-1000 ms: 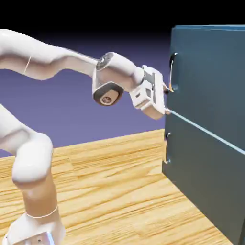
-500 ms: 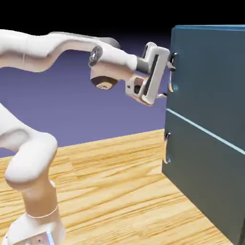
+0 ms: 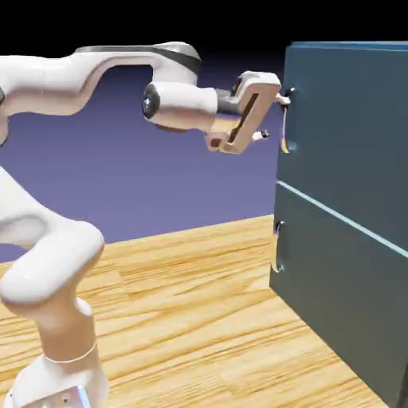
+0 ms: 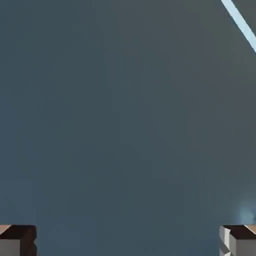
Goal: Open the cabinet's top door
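Position of the fingers (image 3: 272, 117) relative to the cabinet (image 3: 351, 127) during the approach to the top door (image 3: 343, 143). The fingers are spread wide, with nothing between them. Over the last second the hand (image 3: 252, 111) has risen in the exterior view from beside the pale seam (image 3: 343, 217) between the doors to the upper end of the top handle (image 3: 284, 123), and its tilt has changed along the way. The upper finger now lies by the handle's top, touching or nearly so; which of the two cannot be told. The lower finger stands apart from the door, to the exterior view's left of the handle. The top door is closed, above the seam at the exterior view's right, and neither it nor the bottom handle (image 3: 277, 247) has shifted. The hand view shows a flat teal surface, the seam crossing its top right corner, and a finger at either side of the bottom edge; no handle is discernible there. The change brings the hand level with the top handle, but the task appears to be still at the reaching stage. The next move probably calls for setting the fingers about the handle or hooking one behind it; a premature pull would likely slip off its end.
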